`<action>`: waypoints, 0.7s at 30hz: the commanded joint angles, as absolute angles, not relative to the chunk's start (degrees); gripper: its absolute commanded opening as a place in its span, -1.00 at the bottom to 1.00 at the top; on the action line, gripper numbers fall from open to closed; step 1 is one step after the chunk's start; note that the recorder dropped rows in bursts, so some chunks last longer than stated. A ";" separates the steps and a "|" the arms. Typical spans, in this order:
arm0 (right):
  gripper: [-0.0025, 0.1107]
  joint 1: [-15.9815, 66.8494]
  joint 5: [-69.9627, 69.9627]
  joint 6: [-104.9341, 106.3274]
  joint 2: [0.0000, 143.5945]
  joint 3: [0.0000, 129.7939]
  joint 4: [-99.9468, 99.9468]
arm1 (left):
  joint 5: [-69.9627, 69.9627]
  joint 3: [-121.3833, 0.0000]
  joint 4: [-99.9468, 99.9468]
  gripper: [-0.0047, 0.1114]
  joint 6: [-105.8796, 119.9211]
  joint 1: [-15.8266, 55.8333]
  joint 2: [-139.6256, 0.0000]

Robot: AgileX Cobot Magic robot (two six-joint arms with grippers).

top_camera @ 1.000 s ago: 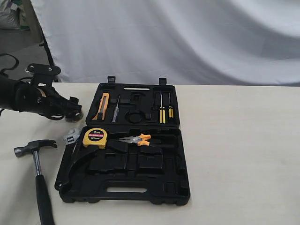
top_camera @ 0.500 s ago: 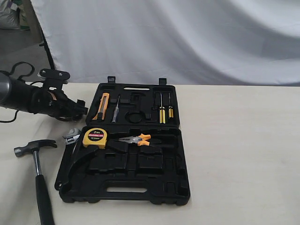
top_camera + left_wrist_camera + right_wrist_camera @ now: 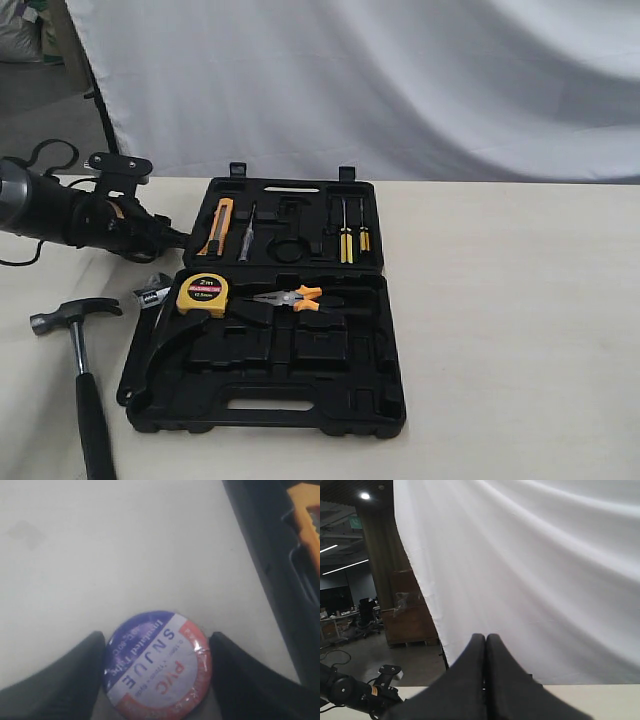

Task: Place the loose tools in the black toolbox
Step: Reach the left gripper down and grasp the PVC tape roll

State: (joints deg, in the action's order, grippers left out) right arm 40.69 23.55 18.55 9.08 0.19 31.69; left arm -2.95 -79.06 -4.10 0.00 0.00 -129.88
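Note:
The black tape roll (image 3: pixel 157 665), with its blue, white and red label, sits between my left gripper's (image 3: pixel 156 642) two black fingers, which press on both its sides. In the exterior view that gripper (image 3: pixel 176 238) hovers just left of the black toolbox's (image 3: pixel 300 365) far half; the roll itself is hidden there. The toolbox wall (image 3: pixel 270 565) lies close beside the roll. The steel claw hammer (image 3: pixel 80 345) lies on the table at the front left. The small silver wrench (image 3: pixel 152 293) rests by the toolbox's left edge. My right gripper (image 3: pixel 485 638) is shut on nothing and faces the white curtain.
A yellow tape measure (image 3: pixel 203 293) and orange-handled pliers (image 3: pixel 290 297) lie in the toolbox's near half. A utility knife (image 3: pixel 220 225) and screwdrivers (image 3: pixel 347 232) fill the far half. The white curtain (image 3: pixel 400 80) hangs behind the table.
My left arm has moved right and down to the tape roll, and its fingers have closed on it. The hammer and wrench have not moved.

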 commanded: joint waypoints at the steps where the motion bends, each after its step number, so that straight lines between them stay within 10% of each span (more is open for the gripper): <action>1: -0.95 40.51 23.68 18.66 8.66 0.00 30.96 | -2.23 -79.17 -4.43 -0.92 0.00 -0.06 -130.21; 21: -0.95 40.51 23.22 18.66 8.66 0.00 30.96 | 12.21 -79.17 -5.53 -0.92 1.29 8.51 -114.95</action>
